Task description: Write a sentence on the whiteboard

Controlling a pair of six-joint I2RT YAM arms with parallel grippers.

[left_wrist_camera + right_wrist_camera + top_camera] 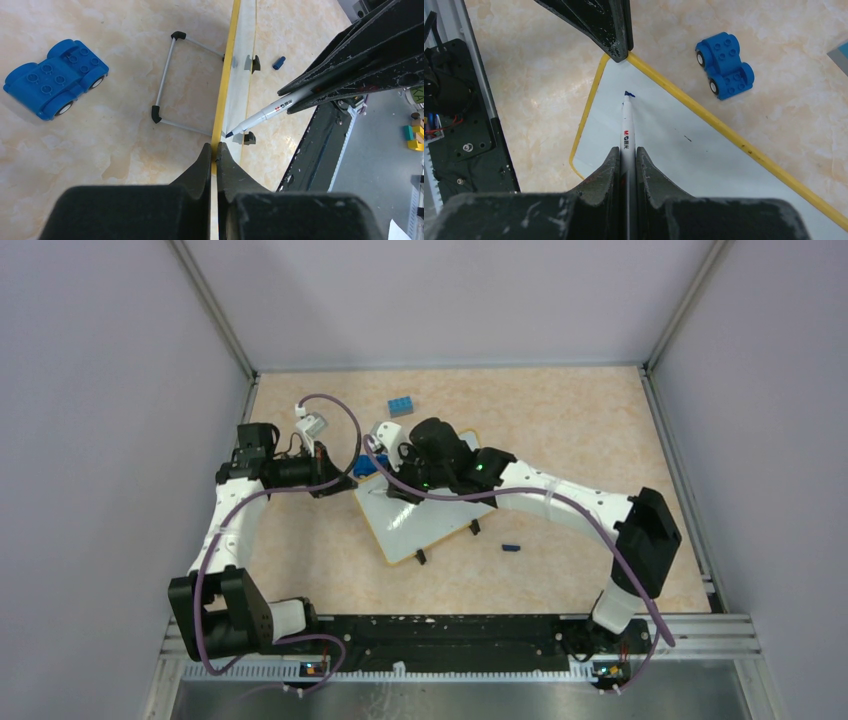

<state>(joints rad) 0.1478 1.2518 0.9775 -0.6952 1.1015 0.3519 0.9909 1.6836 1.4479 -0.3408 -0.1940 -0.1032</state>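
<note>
Two claws work one corner. From the left wrist, the left gripper (pixel 216 150) is clenched on the yellow rim of the whiteboard (pixel 243 45), which shows almost edge-on and runs straight away from the fingers. The right gripper (pixel 350 65) comes in from the side holding a marker (pixel 265 114), tip down at the board face just beside the pinched rim. A blue toy car (pixel 55 77) and a wire stand (pixel 170 85) lie on the table past the rim, and a blue cap (pixel 279 62) lies on the other side.

From the right wrist, both fingers grip the marker's barrel and its blue tip is at the white surface, close to the held corner. None of the sentence is readable yet. The bare board stretches from the tip along the yellow rim, back towards the right arm.

From above, the board lies skewed mid-table between the arms. The stroke looks set to run down that long axis, the right arm writing while the left steadies.
</note>
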